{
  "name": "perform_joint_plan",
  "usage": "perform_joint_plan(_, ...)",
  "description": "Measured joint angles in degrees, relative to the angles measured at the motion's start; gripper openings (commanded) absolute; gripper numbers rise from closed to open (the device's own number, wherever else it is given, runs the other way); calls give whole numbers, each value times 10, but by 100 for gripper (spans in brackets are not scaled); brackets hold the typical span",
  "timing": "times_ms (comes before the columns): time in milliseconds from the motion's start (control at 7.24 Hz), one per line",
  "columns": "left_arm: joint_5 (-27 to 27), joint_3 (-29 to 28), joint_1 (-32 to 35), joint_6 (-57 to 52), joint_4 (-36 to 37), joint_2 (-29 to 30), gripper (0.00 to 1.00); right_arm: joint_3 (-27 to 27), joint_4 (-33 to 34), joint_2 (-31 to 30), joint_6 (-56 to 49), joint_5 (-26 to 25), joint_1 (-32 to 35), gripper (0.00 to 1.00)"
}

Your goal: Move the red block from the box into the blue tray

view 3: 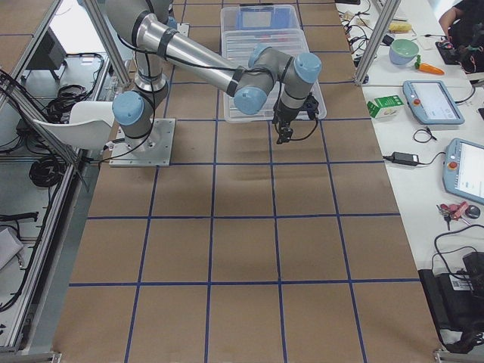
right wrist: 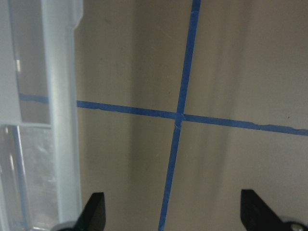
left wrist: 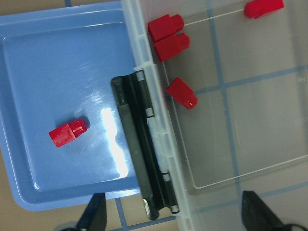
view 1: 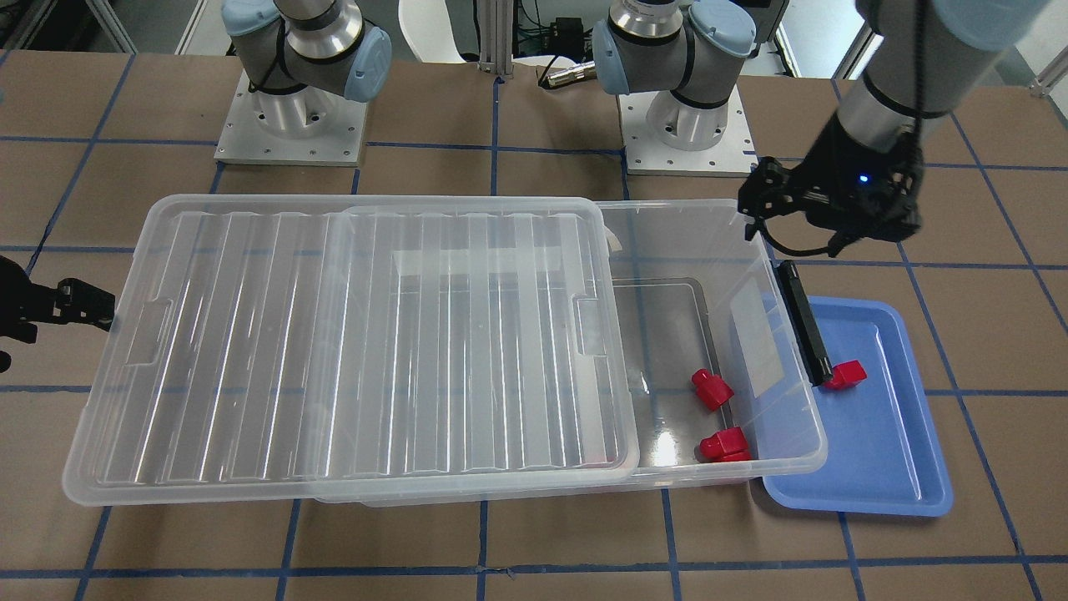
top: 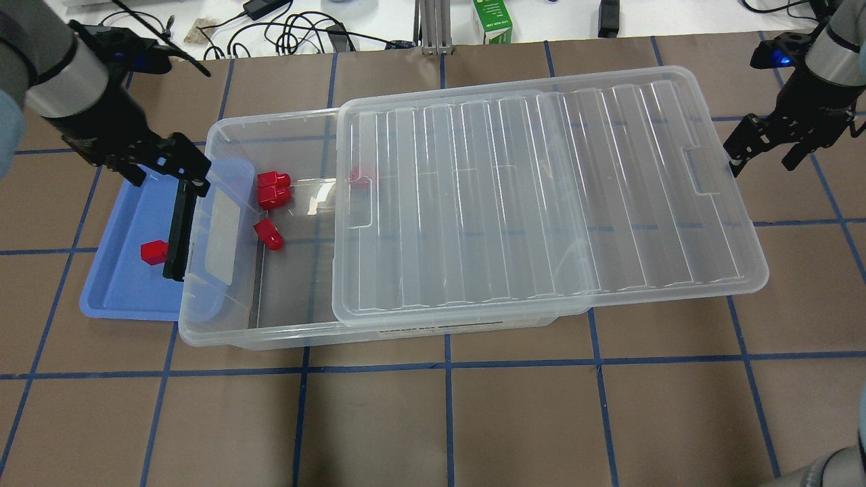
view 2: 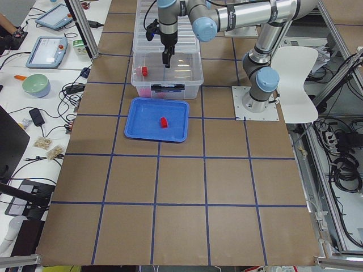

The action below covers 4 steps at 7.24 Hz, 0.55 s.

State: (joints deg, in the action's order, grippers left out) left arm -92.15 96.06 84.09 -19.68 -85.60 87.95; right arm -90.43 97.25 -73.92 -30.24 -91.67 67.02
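Left pincer (view 1: 753,200): fingers apart and holding nothing, raised over a corner of the box at its clip end.
Right pincer (right wrist: 173,219): fingers apart and holding nothing, over bare surface just past the box's other end, beside the overhanging lid edge.
Box (top: 270,335): large, clear and colourless, lying lengthwise on the surface, open at the clip end.
Lid (top: 541,189): ribbed and translucent, lying on top of the box but shifted along it, so it covers most of the box and sticks out past the end away from the clip.
Black clip (top: 177,230): runs along the box's end wall, on the side facing the tray.
Blue tray (top: 115,291): flat on the surface just beside the box's clip end.
Red block (top: 153,252): lying on its side on the tray floor, outside the box, close to the black clip.
Other red blocks: three on the box floor in the open part, two of them (top: 273,179) (top: 274,197) touching near the box's side wall, one (top: 268,234) apart from them; a fourth (top: 362,177) shows through the lid's edge.
Surface (top: 446,419): brown, marked with a grid of blue tape.
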Motion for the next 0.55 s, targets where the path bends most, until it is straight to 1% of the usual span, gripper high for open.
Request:
perform_joint_plan(138, -16, -2, 53, 53, -1, -11, 100, -1, 0, 0, 0, 0, 1, 100)
perform_joint_plan(276, -19, -5, 80, 93, -8, -20, 100, -3, -1, -1, 1, 0, 3, 100)
perform_joint_plan(414, -19, -7, 83, 110, -18, -28, 100, -8, -1, -3, 3, 1, 4, 100)
perform_joint_plan(552, -15, -14, 65, 115, -23, -35, 100, -14, -1, -5, 4, 1, 5, 100)
